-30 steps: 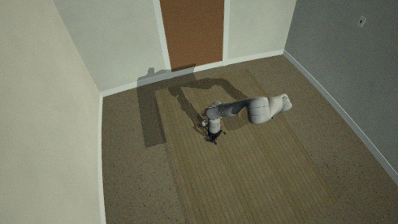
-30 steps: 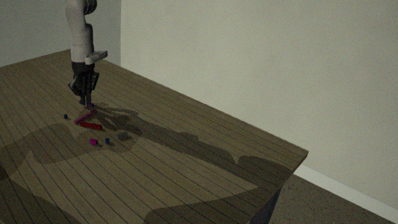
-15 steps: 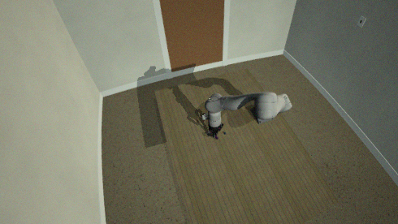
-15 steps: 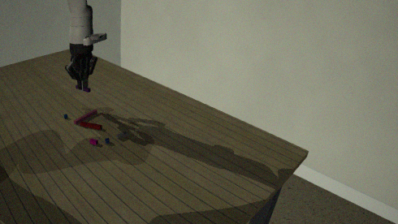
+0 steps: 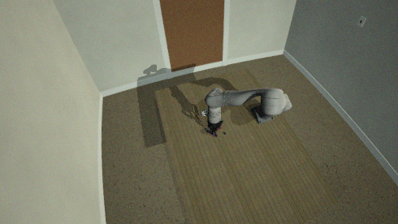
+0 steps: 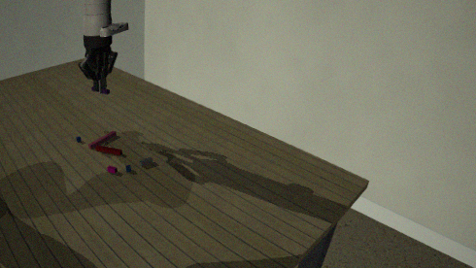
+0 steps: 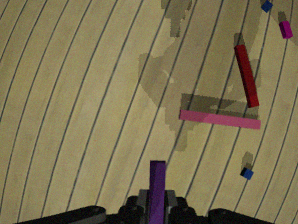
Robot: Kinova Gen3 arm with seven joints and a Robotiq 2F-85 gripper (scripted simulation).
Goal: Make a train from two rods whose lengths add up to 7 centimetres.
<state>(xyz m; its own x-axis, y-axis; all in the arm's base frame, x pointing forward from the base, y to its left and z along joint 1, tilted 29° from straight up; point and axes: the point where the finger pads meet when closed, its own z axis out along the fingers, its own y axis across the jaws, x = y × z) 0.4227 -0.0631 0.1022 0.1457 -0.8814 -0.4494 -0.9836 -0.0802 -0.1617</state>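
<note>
With the purple rod (image 5: 215,135) (image 6: 106,91) (image 7: 157,185) clamped in the gripper (image 5: 213,131) (image 6: 100,89) (image 7: 156,203), the nearer blue rod (image 5: 224,133) (image 6: 79,139) (image 7: 247,173) is seen rightward in the wrist view.

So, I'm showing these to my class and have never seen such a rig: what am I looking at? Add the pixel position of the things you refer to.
This is one jointed robot arm (image 5: 244,97) (image 6: 97,20) ending in a two-fingered hand (image 5: 214,130) (image 6: 100,89) (image 7: 156,203). The top picture looks down on the room; the exterior one views the table (image 5: 244,162) (image 6: 243,209) (image 7: 75,100) from outside the arm; the wrist one looks out past the fingers. The hand grips a purple rod (image 6: 105,91) (image 7: 157,185) above the table. On it lie a red rod (image 6: 108,150) (image 7: 247,77), a pink rod (image 6: 104,139) (image 7: 220,119), a short magenta rod (image 6: 112,170) (image 7: 285,30), two tiny blue rods (image 6: 128,168) (image 7: 247,174) and a greyish piece (image 6: 146,163), hard to make out.
</note>
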